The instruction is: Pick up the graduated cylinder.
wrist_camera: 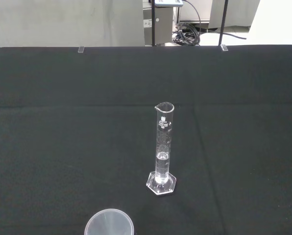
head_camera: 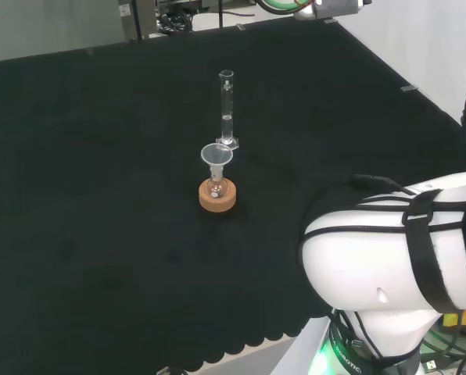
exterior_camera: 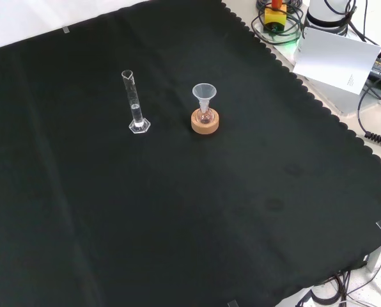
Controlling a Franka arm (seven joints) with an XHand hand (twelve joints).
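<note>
Graduated cylinder [head_camera: 227, 109] upright mid-cloth [exterior_camera: 178, 224], just beside funnel [head_camera: 216, 155] on cork stand [head_camera: 217, 195]; hand state: cannot tell; approach from the funnel-free side, grip probably mid-tube, lift straight.

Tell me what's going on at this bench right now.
Nothing is being handled yet. A graduated cylinder stands upright on the black cloth, with a little clear liquid at its bottom. Beside it, apart, a funnel sits in a small flask on a cork ring. The arm is back from both.
</note>
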